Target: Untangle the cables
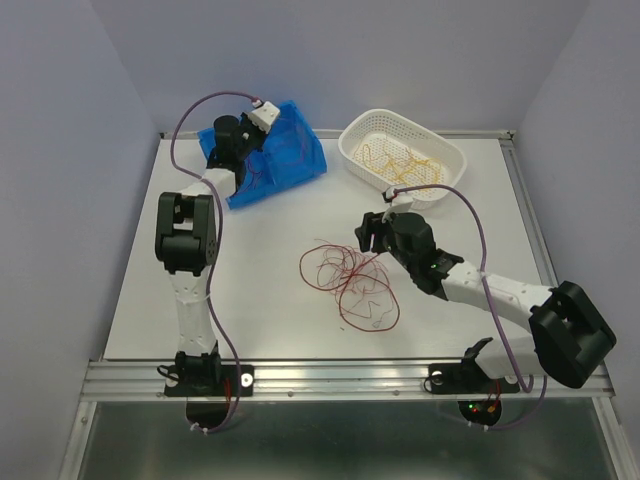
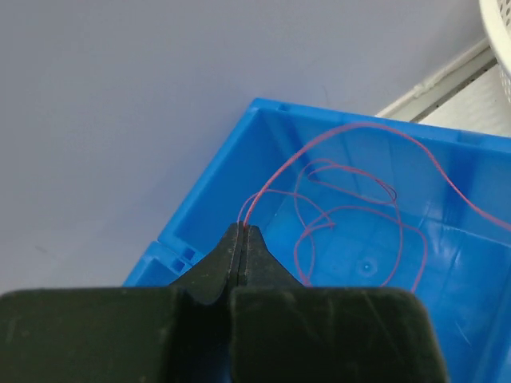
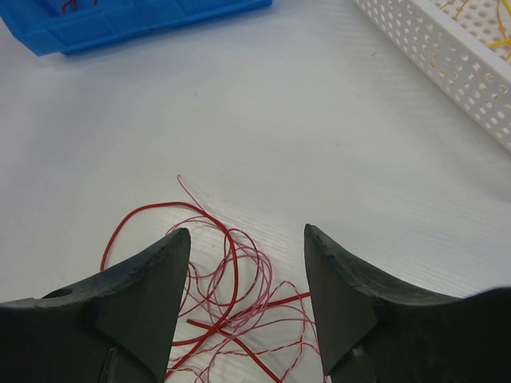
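Observation:
A tangle of dark red cables lies on the white table near the middle; it also shows in the right wrist view. My right gripper is open just above that tangle, its black fingers on either side. My left gripper is shut on a thin red cable whose loops hang into the blue bin. In the top view my left gripper sits over the blue bin at the back left. Yellow-orange cables lie in the white basket.
The white perforated basket stands at the back right; its wall shows in the right wrist view. The blue bin's edge shows there too. Grey walls close the table on three sides. A metal rail runs along the near edge.

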